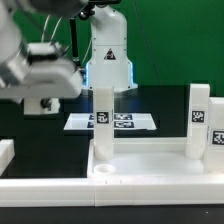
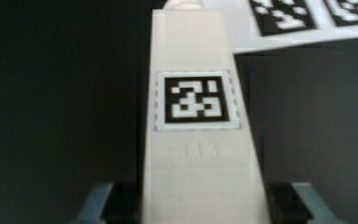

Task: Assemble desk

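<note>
A white leg (image 2: 197,130) with a black-white tag runs lengthwise away from my gripper (image 2: 206,205). The gripper is shut on its near end, and the two fingers (image 2: 105,203) stand on either side of it. In the exterior view the arm's blurred hand (image 1: 45,95) hangs at the upper left over the black table, and the held leg shows end-on as a white block below the hand. The rimmed white tabletop (image 1: 150,165) lies at the lower right. Three tagged legs stand upright on it, one at its left (image 1: 103,125) and two at its right (image 1: 197,120). A round socket (image 1: 103,171) shows in a near corner.
The marker board (image 1: 110,121) lies behind the tabletop and shows beyond the held leg (image 2: 309,15). The robot's base (image 1: 107,55) rises at the back. A white piece (image 1: 5,155) sits at the exterior view's left edge. A long low white bar (image 1: 45,190) runs along the front.
</note>
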`<state>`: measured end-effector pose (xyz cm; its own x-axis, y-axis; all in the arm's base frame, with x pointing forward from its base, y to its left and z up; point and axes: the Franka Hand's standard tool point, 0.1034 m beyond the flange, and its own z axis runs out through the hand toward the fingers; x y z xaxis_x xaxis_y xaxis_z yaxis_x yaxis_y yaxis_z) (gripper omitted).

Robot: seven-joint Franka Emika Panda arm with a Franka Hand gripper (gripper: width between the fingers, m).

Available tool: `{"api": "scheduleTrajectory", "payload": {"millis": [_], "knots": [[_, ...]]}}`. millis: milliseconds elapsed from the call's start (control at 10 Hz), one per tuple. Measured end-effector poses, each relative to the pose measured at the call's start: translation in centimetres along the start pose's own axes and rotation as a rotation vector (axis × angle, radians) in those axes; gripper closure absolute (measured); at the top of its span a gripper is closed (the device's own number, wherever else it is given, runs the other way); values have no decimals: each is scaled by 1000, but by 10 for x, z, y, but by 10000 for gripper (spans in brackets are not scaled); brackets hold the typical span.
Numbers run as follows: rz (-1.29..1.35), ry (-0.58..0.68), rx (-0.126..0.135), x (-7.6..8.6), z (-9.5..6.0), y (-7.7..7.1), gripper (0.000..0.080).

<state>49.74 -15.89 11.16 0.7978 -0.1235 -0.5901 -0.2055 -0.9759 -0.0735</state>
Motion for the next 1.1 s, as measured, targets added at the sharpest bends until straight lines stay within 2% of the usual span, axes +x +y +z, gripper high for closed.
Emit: {"api": "scheduleTrajectory", "payload": {"millis": [100,200,300,400,500,700,800,900,1000,1100], "knots": [[-15,110,-4,2,-36,-5,512],[-25,212,-14,5,-66,-6,512],[-42,260,-22,5,-78,-3,512],[-38,363,-33,13,-78,-1,511],[-36,438,-34,12,-75,-1,511],[-11,579,-44,20,-84,-2,511],[23,676,-21,31,-107,-24,511],[63,757,1,42,-121,-48,511],[107,828,19,51,-127,-77,511],[115,917,19,58,-127,-98,511]]}}
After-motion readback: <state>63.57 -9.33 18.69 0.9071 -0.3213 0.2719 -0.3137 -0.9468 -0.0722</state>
